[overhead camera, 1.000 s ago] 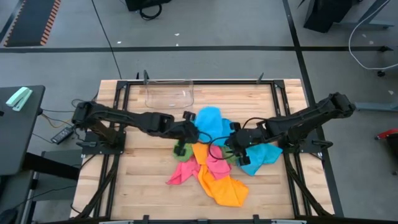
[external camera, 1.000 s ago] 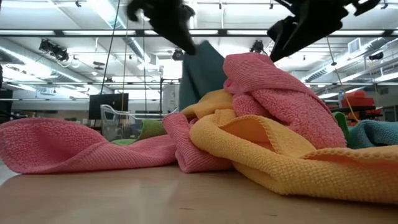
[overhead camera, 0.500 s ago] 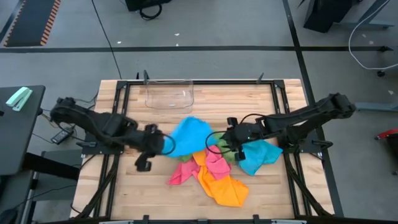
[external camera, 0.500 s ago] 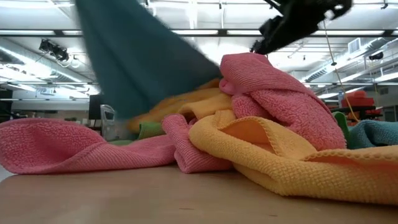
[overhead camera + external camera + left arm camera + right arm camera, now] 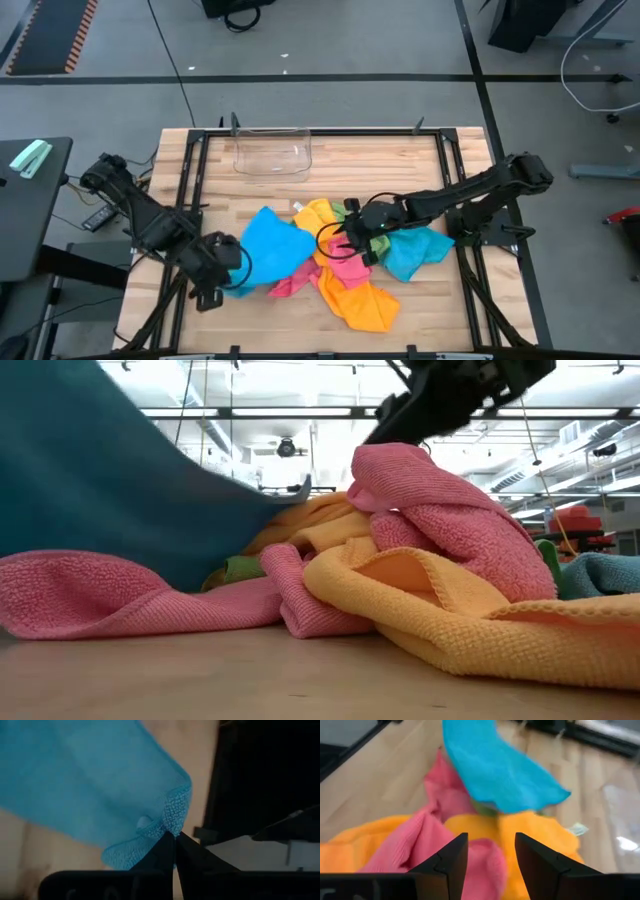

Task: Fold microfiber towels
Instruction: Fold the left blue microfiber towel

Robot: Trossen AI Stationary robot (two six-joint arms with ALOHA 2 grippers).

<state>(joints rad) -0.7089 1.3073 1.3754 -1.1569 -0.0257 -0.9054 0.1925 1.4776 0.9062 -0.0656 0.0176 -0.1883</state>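
Observation:
Several microfiber towels lie heaped at mid-table: pink (image 5: 345,268), orange-yellow (image 5: 360,305), a strip of green (image 5: 350,210) and one blue (image 5: 415,250). A second blue towel (image 5: 265,245) stretches from the heap toward the table's left near corner. My left gripper (image 5: 225,275) is shut on it there. My right gripper (image 5: 490,852) stands open just over the heap's pink towel (image 5: 445,805), one finger on either side of a pink hump, slanting down from the right. In the low view it (image 5: 440,400) shows above the pink towel's top (image 5: 400,460). My left gripper pinches a bunched corner of the blue towel (image 5: 172,817) between its two shut fingers (image 5: 167,852), which slant downward. From there the cloth spreads away toward the heap. Its far end (image 5: 300,232) rests on the other towels, and the held end is lifted off the table.
A clear plastic bin (image 5: 272,152) stands at the table's far edge, left of centre. Bare wood (image 5: 250,320) shows near the front edge and to the heap's left. Dark frame rails (image 5: 190,200) run along the table's sides.
My left gripper has swung from the heap's far side toward the table's left near corner, rolling its wrist and staying shut. The blue towel came with it and now spreads out left of the heap. My right gripper has moved left over the heap and tipped up a little.

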